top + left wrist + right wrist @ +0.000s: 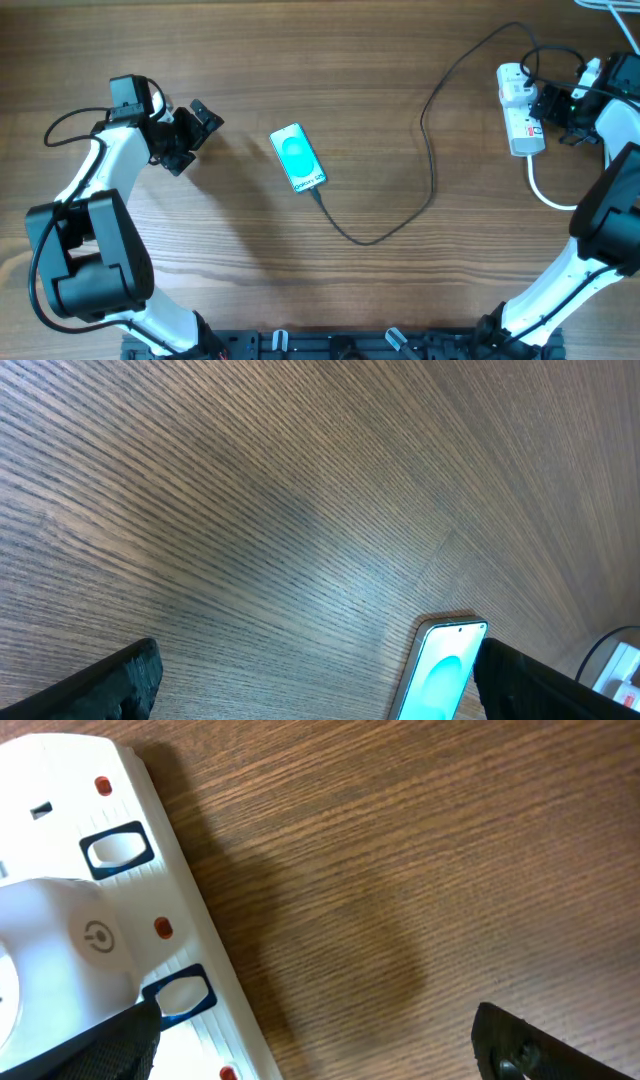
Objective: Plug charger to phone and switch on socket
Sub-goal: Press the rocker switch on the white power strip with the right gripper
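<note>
The phone (298,158) lies face up mid-table, its screen lit light blue with a teal oval. The charger's thin black cable (430,150) runs from the phone's lower end in a loop to the white adapter (513,82) on the socket (524,125) at the far right. Whether the plug tip is seated I cannot tell. My left gripper (195,140) stands open left of the phone, holding nothing; the phone's top (440,675) shows beside its right finger (540,685). My right gripper (548,108) is open at the socket's right side (190,920), beside the adapter (60,950).
The socket's thick white cord (545,190) curves down and right, under my right arm. Small red marks (162,928) and blue-framed switches (117,850) line the strip's edge. Bare wooden tabletop (230,270) lies around the phone. Another white cable (612,10) crosses the top right corner.
</note>
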Controlling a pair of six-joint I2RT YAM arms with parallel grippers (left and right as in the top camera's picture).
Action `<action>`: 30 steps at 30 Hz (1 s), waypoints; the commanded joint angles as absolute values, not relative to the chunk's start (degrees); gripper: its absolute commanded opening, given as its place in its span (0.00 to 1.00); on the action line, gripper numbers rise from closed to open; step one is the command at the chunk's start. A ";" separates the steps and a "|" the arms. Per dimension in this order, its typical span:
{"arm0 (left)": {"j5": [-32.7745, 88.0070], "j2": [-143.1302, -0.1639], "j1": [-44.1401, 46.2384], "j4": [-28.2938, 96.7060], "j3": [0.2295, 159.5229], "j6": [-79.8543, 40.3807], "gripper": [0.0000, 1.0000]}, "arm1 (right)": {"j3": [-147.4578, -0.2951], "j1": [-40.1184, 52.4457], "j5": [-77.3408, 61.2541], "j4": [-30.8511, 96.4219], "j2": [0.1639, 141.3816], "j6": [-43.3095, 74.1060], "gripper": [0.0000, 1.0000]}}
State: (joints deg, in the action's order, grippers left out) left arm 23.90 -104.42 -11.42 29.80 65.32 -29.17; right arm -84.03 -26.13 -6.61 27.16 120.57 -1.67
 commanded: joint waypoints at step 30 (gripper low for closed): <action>24.38 -104.53 -11.53 29.80 65.58 -28.71 1.00 | -78.13 -27.35 -7.68 20.86 115.28 14.85 1.00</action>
State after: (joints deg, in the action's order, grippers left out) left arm 23.90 -104.42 -11.42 29.80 65.32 -29.17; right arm -78.65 -26.96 -8.54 20.93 116.97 9.67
